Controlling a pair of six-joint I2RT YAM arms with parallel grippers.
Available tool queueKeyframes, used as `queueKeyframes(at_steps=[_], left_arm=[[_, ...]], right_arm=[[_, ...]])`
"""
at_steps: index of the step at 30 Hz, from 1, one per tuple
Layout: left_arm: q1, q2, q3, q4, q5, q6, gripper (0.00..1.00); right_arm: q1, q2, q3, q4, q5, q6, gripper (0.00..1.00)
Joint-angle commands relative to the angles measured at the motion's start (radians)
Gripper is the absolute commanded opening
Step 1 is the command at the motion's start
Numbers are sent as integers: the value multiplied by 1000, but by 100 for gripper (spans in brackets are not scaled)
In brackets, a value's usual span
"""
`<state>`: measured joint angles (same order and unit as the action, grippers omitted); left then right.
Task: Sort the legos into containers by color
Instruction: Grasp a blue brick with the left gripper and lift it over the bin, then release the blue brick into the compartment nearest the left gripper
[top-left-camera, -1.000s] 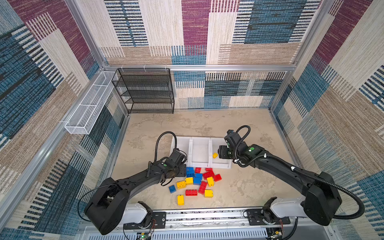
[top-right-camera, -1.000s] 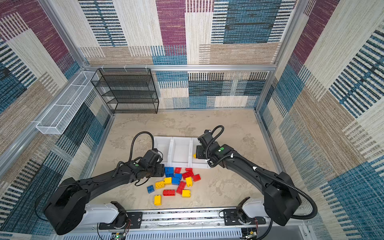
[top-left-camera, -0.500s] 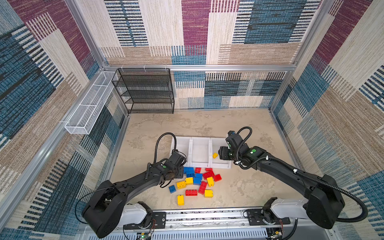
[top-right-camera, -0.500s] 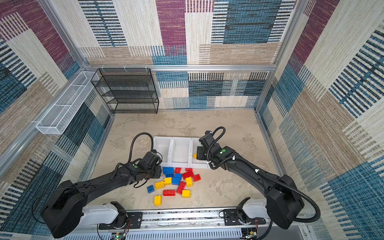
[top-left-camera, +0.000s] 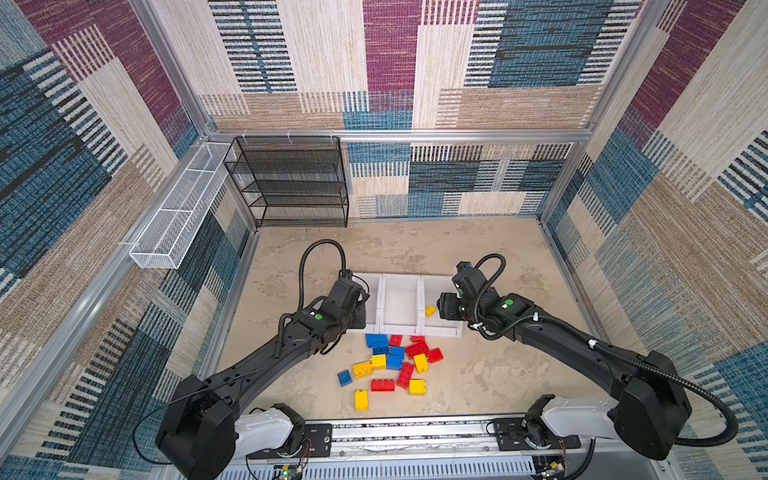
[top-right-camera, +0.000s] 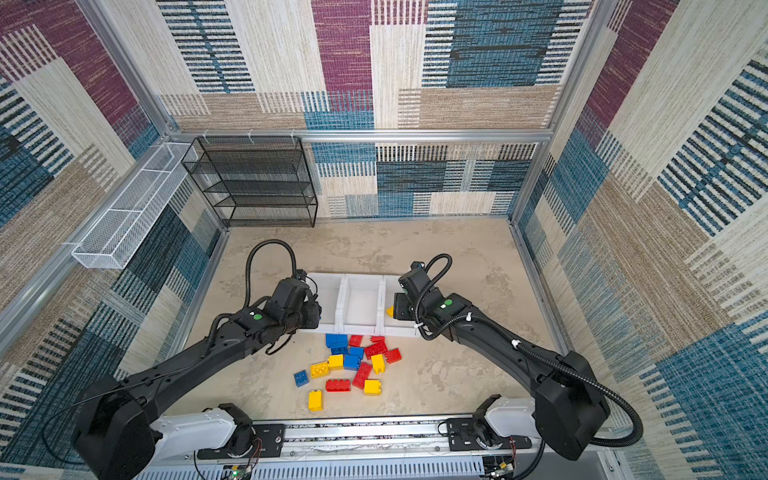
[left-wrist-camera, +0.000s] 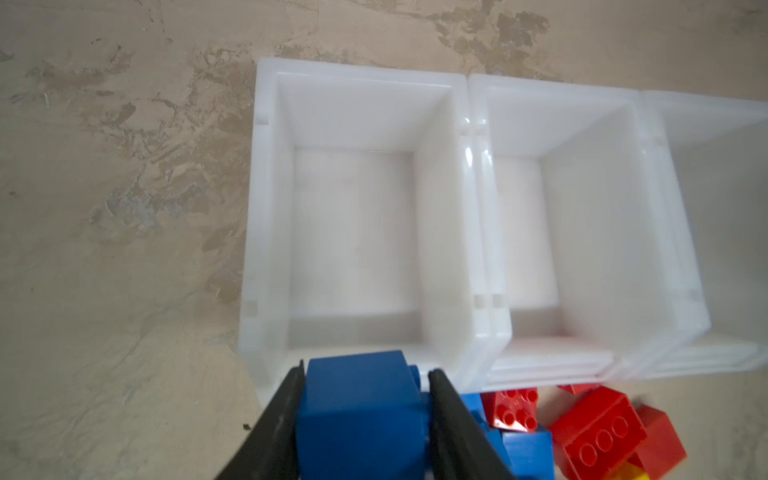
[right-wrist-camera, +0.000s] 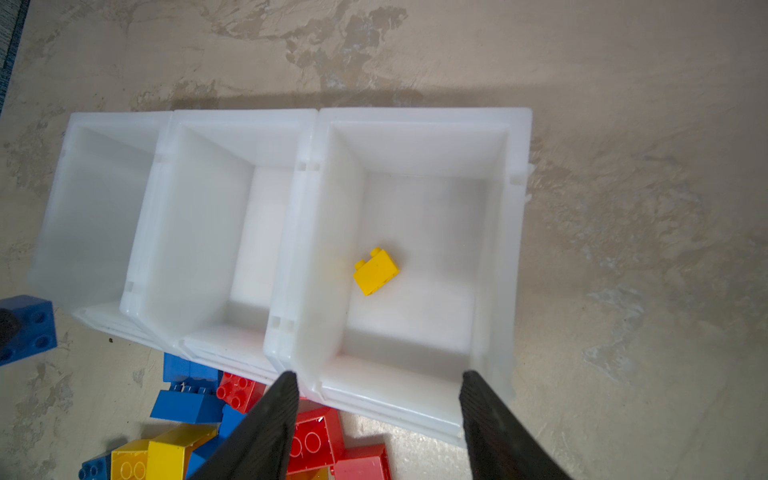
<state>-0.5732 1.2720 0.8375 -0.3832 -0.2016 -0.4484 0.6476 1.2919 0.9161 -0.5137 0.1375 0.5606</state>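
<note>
Blue brick (left-wrist-camera: 357, 415) now pinched in the left gripper (left-wrist-camera: 366, 370)

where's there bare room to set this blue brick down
Left bin and middle bin are empty; right bin holds only one yellow brick. Bare table lies behind the bins toward the black rack and right of the brick pile, which crowds the bins' front.

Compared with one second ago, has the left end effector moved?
Yes. The left end effector, shut on a blue brick, has gone in both top views away from the pile, toward the left bin.
</note>
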Motion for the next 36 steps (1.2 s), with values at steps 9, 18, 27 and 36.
queueKeyframes(at_steps=[9, 18, 27, 36], left_arm=[[49, 259, 127, 51, 82, 61, 46], [49, 220, 99, 24, 56, 34, 66], [49, -26, -64, 6, 29, -61, 66], [49, -289, -244, -70, 3, -171, 66]], right_arm=[[0, -67, -45, -6, 12, 36, 65], [0, -66, -45, -5, 9, 30, 65], [13, -59, -44, 31, -46, -22, 64], [118, 28, -9, 3, -95, -59, 62]])
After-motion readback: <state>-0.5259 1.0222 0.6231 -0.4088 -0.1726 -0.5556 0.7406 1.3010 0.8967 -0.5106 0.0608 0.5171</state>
